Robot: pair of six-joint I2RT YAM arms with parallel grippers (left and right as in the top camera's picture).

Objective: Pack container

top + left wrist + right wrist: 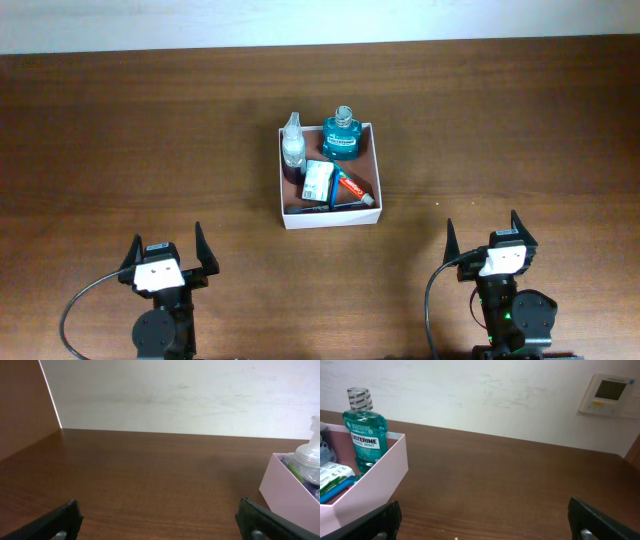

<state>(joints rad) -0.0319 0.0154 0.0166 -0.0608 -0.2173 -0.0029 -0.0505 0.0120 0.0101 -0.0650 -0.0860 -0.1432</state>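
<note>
Container (330, 219) sits mid-table w/ Listerine bottle (342, 137), spray bottle (292, 142), carton (318, 180) & toothpaste (356, 189) inside, left gripper (167, 246) & right gripper (483, 233) by near edge, jaws wide, empty; I judge packing done, next just check nothing's left out.

dark wood table (120, 150) against a pale wall (175, 395)

the table is dark brown, with a fine grain running side to side, and fills nearly the whole overhead view. a pale strip (300, 20) runs along its far edge. the wall is cream and faintly scuffed. a white control panel (609, 394) with a small greenish screen is mounted on it, at the right. the light is soft and even.
</note>
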